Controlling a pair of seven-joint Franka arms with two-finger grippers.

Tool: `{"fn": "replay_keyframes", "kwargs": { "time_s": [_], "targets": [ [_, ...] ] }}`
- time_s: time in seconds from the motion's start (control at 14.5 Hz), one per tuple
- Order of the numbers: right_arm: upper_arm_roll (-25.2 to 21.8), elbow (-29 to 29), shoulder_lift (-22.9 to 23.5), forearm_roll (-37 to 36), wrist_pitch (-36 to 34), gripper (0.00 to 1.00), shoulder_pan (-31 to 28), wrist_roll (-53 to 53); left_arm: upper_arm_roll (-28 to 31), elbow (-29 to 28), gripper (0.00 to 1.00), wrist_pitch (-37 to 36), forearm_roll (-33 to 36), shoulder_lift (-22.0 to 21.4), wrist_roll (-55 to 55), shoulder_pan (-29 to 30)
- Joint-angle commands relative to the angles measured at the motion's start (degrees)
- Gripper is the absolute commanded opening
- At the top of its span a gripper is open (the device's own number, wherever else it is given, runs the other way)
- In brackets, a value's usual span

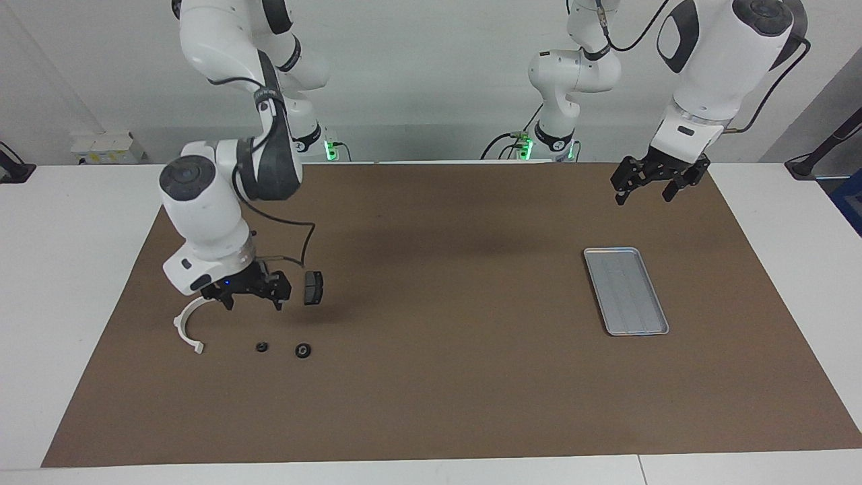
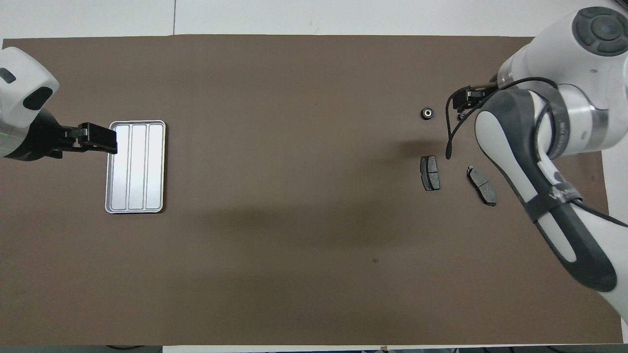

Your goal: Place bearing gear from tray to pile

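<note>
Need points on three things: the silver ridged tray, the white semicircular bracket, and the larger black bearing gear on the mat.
small silver ridged metal tray point(image 2: 138, 167): overhead view, middle ridge panel.
white semicircular plastic bracket point(image 1: 180, 327): facing view, middle of the arc.
black ring-shaped bearing gear point(image 1: 303, 350): facing view, top face of the ring.

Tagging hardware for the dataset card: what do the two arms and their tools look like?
Both arms have glossy white shells with dark grey joint bands and round grey caps. A loose black cable runs along each forearm. The right tool and left tool are black, with two fingers each; a small blue light shows on the right one. Green lights glow at both bases.
</note>
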Motion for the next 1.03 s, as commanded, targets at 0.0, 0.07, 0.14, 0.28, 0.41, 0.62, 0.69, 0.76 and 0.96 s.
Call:
{"fn": "replay_keyframes", "kwargs": {
  "time_s": [0.0,0.07,0.14,0.28,0.41,0.62,0.69,0.76,0.96],
  "targets": [
    [0.5,-5.7,-13.3,2.7,-8.4,1.0,-1.4,-0.4,-0.1,-3.1,1.0,1.9,-0.4,-2.2,0.4,0.4],
    [0.5,-5.7,-15.9,3.3,-12.0,1.0,-1.8,-0.4,-0.1,-3.6,1.0,2.3,-0.4,-2.3,0.4,0.4],
    [0.5,-5.7,-18.3,3.5,-14.9,1.0,-1.9,-0.4,-0.1,-4.0,1.0,2.8,-0.4,-2.6,0.4,0.4],
    [0.6,-5.6,-21.9,3.5,-19.2,1.0,-2.2,-0.3,-0.1,-4.4,1.0,3.1,-0.4,-2.6,0.4,0.4],
    [0.6,-5.4,-23.8,3.6,-22.1,1.0,-2.3,-0.3,-0.1,-4.4,1.0,3.5,-0.4,-2.6,0.4,0.4],
    [0.6,-4.9,-24.0,4.5,-24.9,1.0,-1.3,-0.2,-0.1,-4.3,1.0,4.1,-0.5,-2.6,0.4,0.4],
    [0.6,-5.0,-24.0,4.7,-25.3,1.0,-1.3,-0.2,-0.1,-4.3,1.0,4.1,-0.5,-2.6,0.4,0.4],
    [0.6,-5.1,-24.2,4.7,-25.4,1.0,-1.3,-0.2,-0.1,-4.3,1.0,4.1,-0.5,-2.6,0.4,0.4],
    [0.6,-5.1,-24.2,4.7,-25.4,1.0,-1.3,-0.2,-0.1,-5.0,1.0,4.2,-0.6,-2.8,0.3,0.4]
  ]
}}
